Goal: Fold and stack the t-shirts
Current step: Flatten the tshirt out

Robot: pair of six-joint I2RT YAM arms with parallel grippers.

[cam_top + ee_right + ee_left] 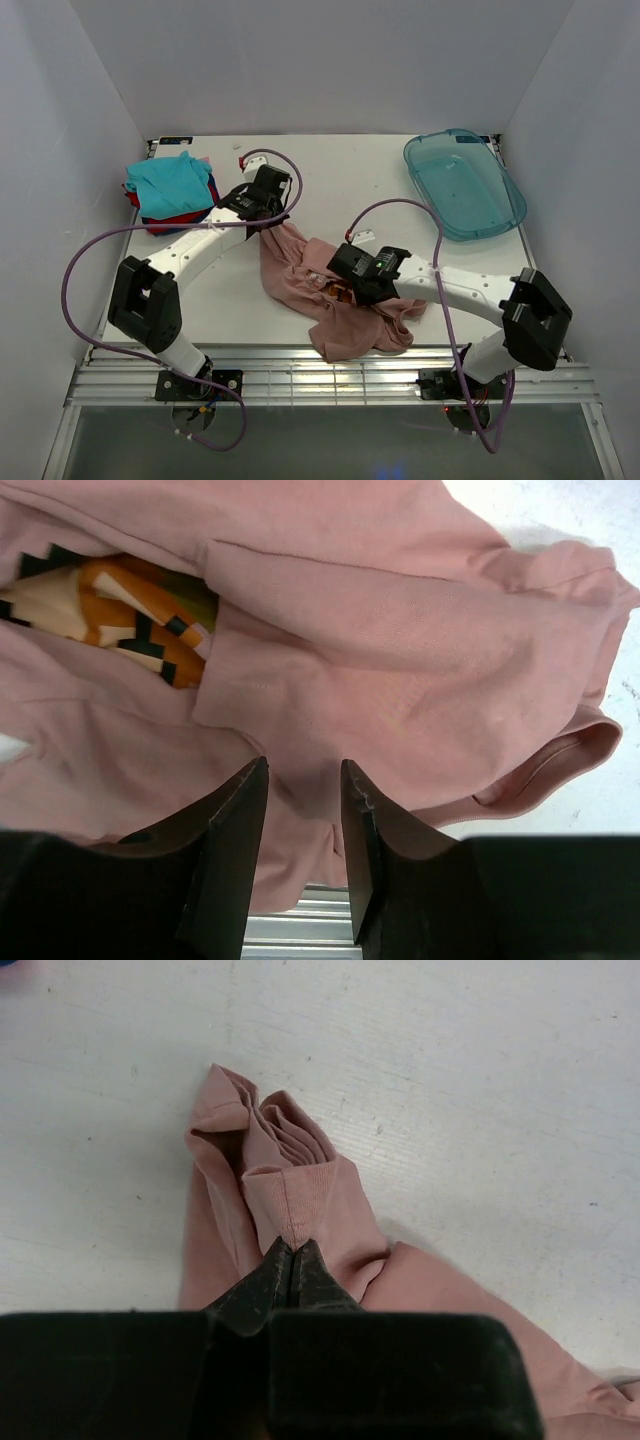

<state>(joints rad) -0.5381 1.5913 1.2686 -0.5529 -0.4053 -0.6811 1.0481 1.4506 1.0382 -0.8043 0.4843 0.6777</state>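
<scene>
Pink t-shirt (340, 325), crumpled, lies mid-table (330, 180) toward the near edge; folded shirts (170, 188), teal on top, sit at the far left. Left gripper (292, 1258) is pinched tight on its ribbed hem. Right gripper (305, 780) has its fingers slightly parted over the cloth, gripping nothing.

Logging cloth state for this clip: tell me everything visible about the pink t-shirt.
The pink t-shirt looks like soft dusty-pink knit. It lies crumpled and unfolded on the white table, reaching the table's near edge. An orange-brown print peeks out between folds. The left gripper is shut on a ribbed hem at the shirt's far end. The right gripper hovers open over its middle.
</scene>
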